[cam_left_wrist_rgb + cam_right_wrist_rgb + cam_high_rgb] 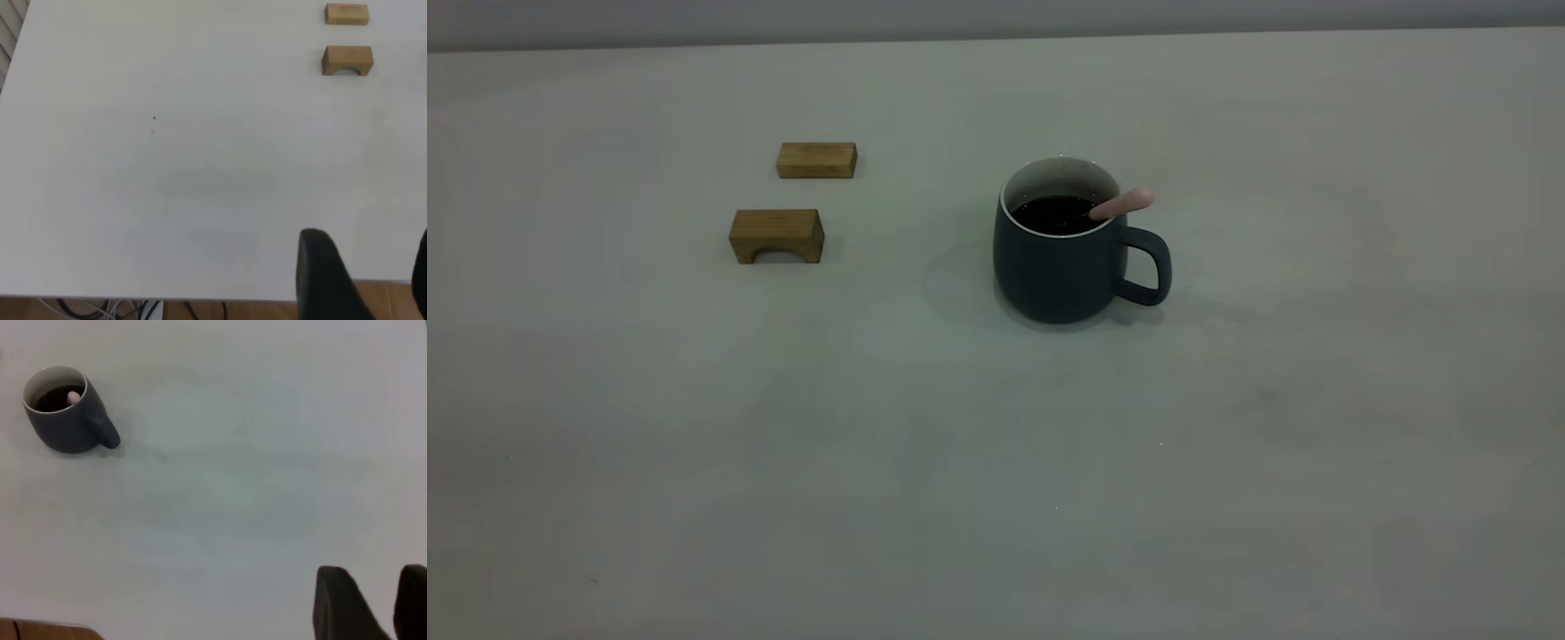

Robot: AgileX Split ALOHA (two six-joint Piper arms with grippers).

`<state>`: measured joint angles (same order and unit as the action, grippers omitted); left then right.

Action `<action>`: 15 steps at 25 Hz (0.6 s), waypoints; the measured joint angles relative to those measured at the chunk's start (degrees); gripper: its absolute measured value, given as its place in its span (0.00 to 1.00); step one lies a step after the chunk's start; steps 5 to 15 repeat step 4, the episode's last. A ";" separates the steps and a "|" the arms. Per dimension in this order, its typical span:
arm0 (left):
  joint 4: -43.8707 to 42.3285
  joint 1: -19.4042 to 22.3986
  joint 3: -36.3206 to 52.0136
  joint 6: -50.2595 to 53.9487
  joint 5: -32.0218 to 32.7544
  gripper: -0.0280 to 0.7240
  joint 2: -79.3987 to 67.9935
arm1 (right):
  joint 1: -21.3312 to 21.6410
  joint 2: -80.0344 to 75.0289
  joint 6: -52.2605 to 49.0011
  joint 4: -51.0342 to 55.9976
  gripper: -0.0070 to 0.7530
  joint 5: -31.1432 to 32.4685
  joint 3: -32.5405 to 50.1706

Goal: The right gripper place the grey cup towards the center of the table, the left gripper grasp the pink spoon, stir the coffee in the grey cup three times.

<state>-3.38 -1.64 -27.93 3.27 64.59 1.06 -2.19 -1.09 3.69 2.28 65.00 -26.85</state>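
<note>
The rounded dark slate-grey matte cup (1060, 258) with a loop handle stands upright near the middle of the pale grey-white matte table (996, 462), its handle turned toward the right arm's side in the exterior view. Glossy dark brown-black coffee (1054, 215) fills it to a little below the pale rim. The small spoon with the pale pink handle (1125, 204) rests inside the cup, its handle leaning on the rim above the loop handle and sticking out at a tilt (the bowl end is under the coffee and cannot be seen).

Well apart from the cup, toward the left arm's side, lie two wooden blocks: a plain rectangular wooden block (816, 160) farther back and an arch-cut wooden block (776, 236) nearer, close together but not touching.

The left gripper (363, 280) hangs over the table's edge, its black fingers apart and holding nothing. The right gripper (373, 607) is likewise well away from the cup, fingers parted and empty.
</note>
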 joint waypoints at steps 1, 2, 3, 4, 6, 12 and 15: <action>0.00 0.00 0.00 0.00 0.00 0.57 0.00 | 0.00 0.00 0.00 0.00 0.32 0.00 0.00; 0.00 0.00 0.00 0.00 0.00 0.57 0.00 | 0.00 0.00 0.00 0.00 0.32 0.00 0.00; 0.00 0.00 0.00 0.00 0.00 0.57 0.00 | 0.00 0.00 0.00 0.00 0.32 0.00 0.00; 0.00 0.00 0.00 0.00 0.00 0.57 0.00 | 0.00 0.00 0.00 0.00 0.32 0.00 0.00; 0.00 0.00 0.00 0.00 0.00 0.57 0.00 | 0.00 0.00 0.00 0.00 0.32 0.00 0.00; 0.00 0.00 0.00 0.00 0.00 0.57 0.00 | 0.00 0.00 0.00 0.00 0.32 0.00 0.00; 0.00 0.00 0.00 0.00 0.00 0.57 0.00 | 0.00 0.00 0.00 0.00 0.32 0.00 0.00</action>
